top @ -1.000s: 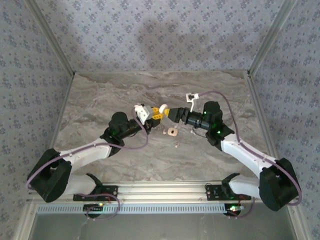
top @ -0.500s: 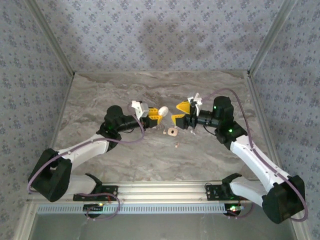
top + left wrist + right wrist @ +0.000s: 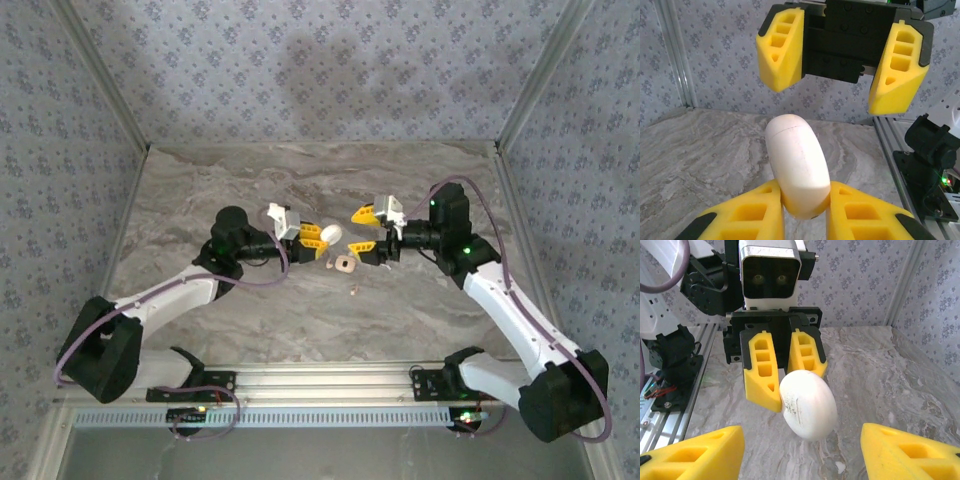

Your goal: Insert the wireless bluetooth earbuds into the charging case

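Observation:
My left gripper (image 3: 318, 236) is shut on a white round disc (image 3: 331, 235) and holds it up above the table. From the left wrist, the disc (image 3: 797, 160) stands on edge between my yellow fingers (image 3: 752, 215). Just right of it, my right gripper (image 3: 364, 232) faces it and stands open, with the disc (image 3: 810, 405) a little ahead of its wide-apart fingers (image 3: 695, 452), untouched. The peach charging case (image 3: 345, 264) lies on the marble below both grippers. One tiny pale earbud (image 3: 353, 291) lies just in front of it.
The marble table (image 3: 200, 190) is walled by patterned panels with metal posts at the back corners. An aluminium rail (image 3: 320, 378) with both arm bases runs along the near edge. A purple cable (image 3: 470, 195) loops over the right arm.
The right gripper backed off to the right from the left one and turned, its jaws narrowing somewhat. The left gripper shifted slightly nearer with the white disc.

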Motion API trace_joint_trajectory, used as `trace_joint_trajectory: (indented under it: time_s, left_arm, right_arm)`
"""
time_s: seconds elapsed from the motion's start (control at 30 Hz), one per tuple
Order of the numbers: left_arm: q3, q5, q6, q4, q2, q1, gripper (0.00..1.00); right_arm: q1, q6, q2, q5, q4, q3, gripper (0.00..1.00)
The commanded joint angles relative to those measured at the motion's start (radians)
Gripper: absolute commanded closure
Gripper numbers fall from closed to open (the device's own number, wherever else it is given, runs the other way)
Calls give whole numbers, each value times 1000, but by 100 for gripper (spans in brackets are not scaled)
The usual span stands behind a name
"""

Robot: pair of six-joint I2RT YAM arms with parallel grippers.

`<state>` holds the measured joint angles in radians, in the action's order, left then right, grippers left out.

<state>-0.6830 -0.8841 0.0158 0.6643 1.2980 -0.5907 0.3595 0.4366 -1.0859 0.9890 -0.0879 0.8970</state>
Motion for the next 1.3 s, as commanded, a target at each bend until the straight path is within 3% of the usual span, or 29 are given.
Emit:
trace_joint_trajectory:
  time_s: [0.0,0.3,0.53,1.27]
  left_arm:
    - [-47,-44,-24,-26,-19,6,77]
    - [-62,-61,-26,-39,-13,7,77]
    - [-65,-98,-20,-20,-10,6,77]
    - [-82,-157,-18,-29,-18,-11,77]
  right_arm:
    - [-9,70,-5,30,-58,37,35]
    - [-21,68,12,4,-39,14,36]
    - [-23,197,16,47,-201,68,36]
    - [38,339,-160,184,-359,226,41]
